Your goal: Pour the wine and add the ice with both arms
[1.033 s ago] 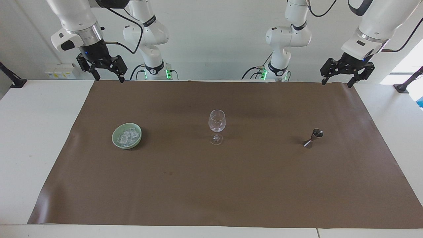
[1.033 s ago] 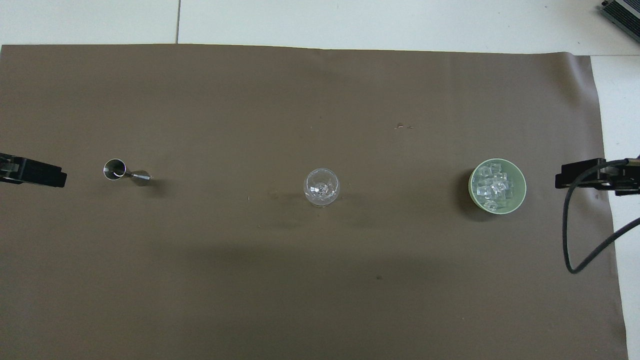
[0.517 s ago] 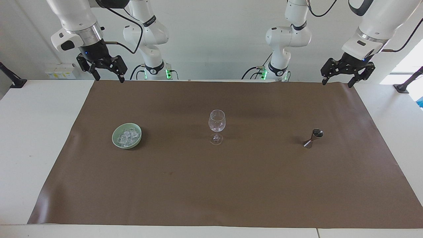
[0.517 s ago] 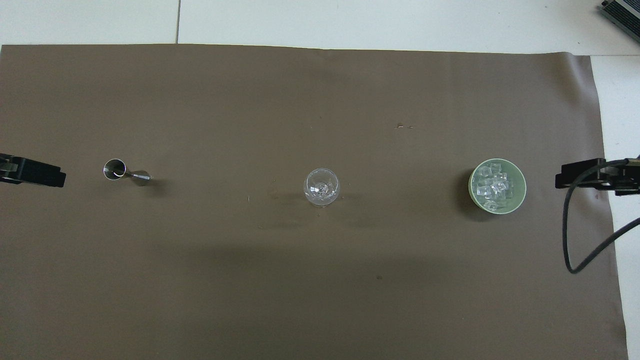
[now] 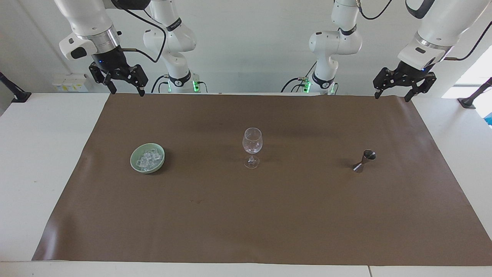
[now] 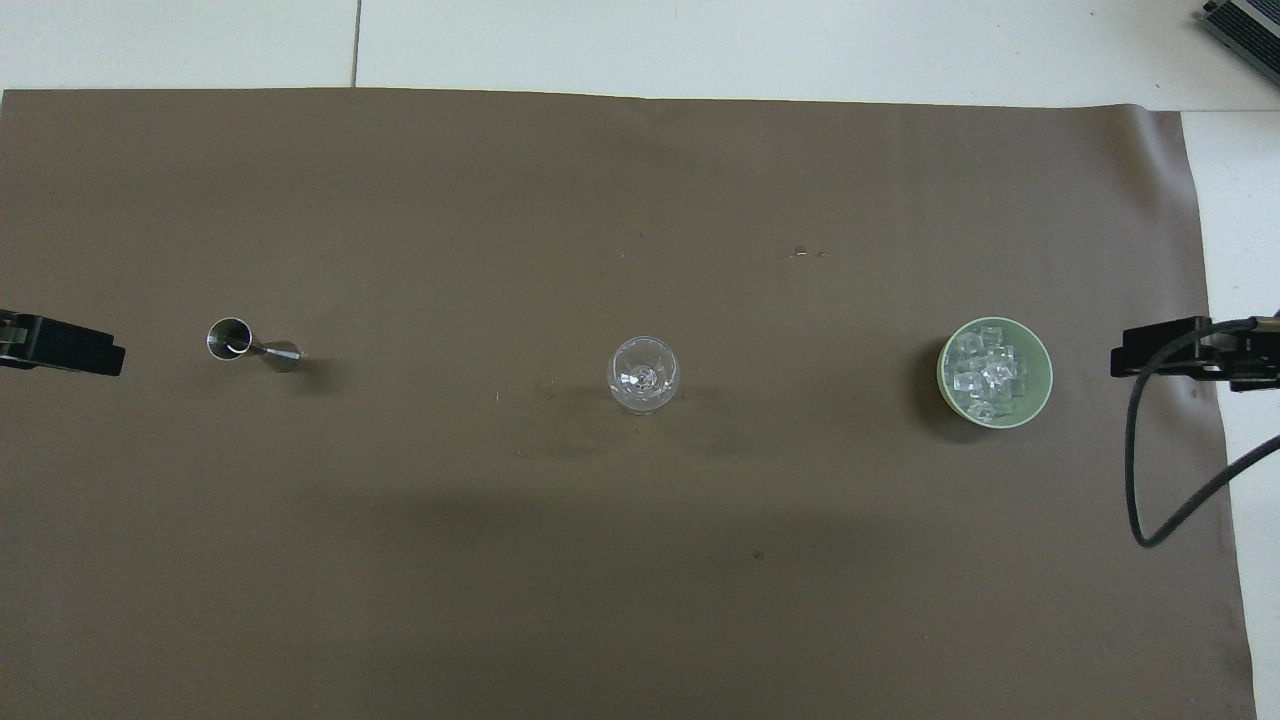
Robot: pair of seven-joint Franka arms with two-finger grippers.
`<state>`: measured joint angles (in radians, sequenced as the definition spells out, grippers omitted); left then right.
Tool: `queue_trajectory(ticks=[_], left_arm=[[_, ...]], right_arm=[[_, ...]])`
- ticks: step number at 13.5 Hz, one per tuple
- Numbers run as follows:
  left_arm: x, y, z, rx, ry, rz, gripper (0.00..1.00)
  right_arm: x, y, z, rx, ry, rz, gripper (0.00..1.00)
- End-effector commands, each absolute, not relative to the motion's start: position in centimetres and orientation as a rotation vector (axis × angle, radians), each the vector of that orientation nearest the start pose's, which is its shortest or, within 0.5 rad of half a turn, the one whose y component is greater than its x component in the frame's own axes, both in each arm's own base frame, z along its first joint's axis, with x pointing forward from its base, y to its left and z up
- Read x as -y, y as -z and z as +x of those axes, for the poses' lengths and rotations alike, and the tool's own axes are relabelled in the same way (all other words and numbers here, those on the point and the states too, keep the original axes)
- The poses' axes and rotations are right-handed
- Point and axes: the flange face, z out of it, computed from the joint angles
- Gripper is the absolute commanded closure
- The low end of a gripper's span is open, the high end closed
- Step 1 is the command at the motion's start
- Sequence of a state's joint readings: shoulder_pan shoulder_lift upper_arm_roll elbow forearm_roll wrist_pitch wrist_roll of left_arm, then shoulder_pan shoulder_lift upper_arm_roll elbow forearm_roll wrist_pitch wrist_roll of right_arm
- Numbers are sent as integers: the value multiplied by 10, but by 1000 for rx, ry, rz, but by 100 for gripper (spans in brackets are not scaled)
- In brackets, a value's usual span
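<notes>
Brown matting carries everything: my left gripper hangs spread over its edge at the jigger's end, my right gripper spread at the end of the ice in its bowl, and the glass stands between.

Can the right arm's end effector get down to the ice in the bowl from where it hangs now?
Probably yes. The right end effector hangs open, holding nothing, up by the mat's side edge at the bowl's end; the ice lies uncovered in the green bowl, nothing between them.
</notes>
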<state>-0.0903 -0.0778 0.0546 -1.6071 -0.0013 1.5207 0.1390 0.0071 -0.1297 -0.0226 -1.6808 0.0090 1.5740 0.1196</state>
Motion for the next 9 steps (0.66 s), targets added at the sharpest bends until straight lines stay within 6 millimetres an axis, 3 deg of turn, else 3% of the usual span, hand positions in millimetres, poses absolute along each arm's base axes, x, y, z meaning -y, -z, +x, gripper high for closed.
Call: queue_trajectory(ticks=[1, 6, 9], left_arm=[[1, -634, 510, -153, -29, -3173, 0], [-42, -612, 507, 79, -36, -3282, 0], [-68, -580, 503, 216, -77, -3331, 0]], right_arm=[[8, -644, 509, -175, 23, -3128, 0], [8, -644, 509, -177, 23, -3128, 0], [8, -645, 508, -177, 26, -3128, 0]])
